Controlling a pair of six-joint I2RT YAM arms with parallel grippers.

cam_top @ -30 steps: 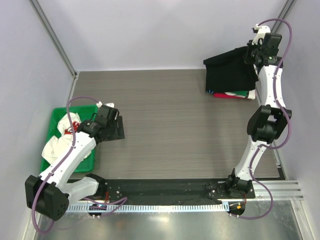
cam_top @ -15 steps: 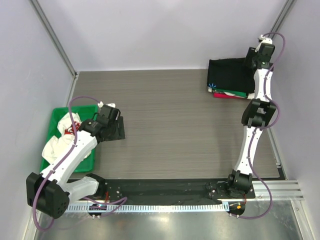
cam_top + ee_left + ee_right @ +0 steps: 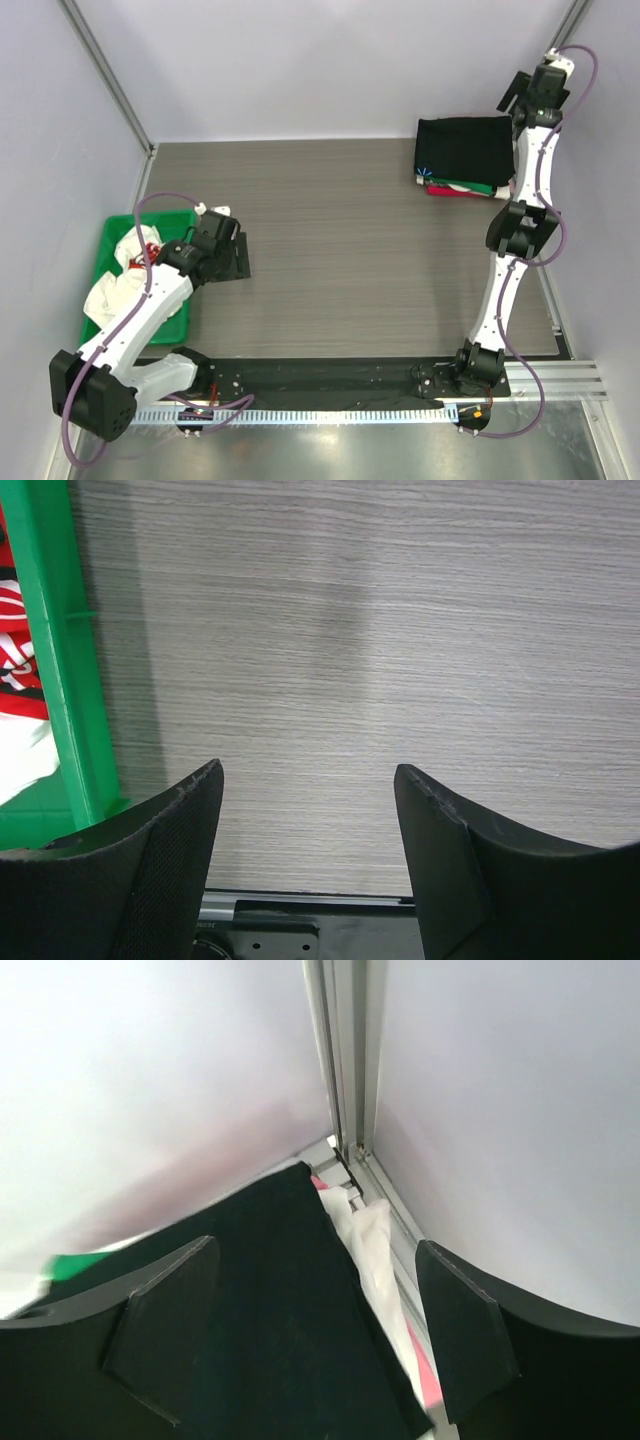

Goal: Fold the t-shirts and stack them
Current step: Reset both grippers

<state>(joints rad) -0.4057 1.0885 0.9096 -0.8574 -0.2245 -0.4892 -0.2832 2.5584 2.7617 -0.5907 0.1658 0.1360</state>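
Observation:
A folded black t-shirt point(image 3: 465, 150) tops a stack at the table's back right, with green, white and red t-shirts point(image 3: 460, 188) showing under its near edge. My right gripper point(image 3: 520, 95) hangs open above the stack's far right corner, holding nothing. In the right wrist view, the black t-shirt point(image 3: 270, 1300) lies below the gripper point(image 3: 315, 1245), with white cloth point(image 3: 375, 1250) and a red edge point(image 3: 420, 1360) beside it. My left gripper point(image 3: 232, 258) is open and empty over bare table point(image 3: 308, 780). Crumpled white and red t-shirts point(image 3: 125, 265) lie in the tray to its left.
The green plastic tray point(image 3: 175, 215) stands at the table's left edge; its wall point(image 3: 70, 650) is just left of my left fingers. Walls and an aluminium corner post point(image 3: 345, 1080) close in behind the stack. A black rail point(image 3: 330, 375) runs along the near edge.
My right gripper opened and let go of the black t-shirt, which now lies flat on the stack. That arm moved back toward the right corner. The left arm has not moved.

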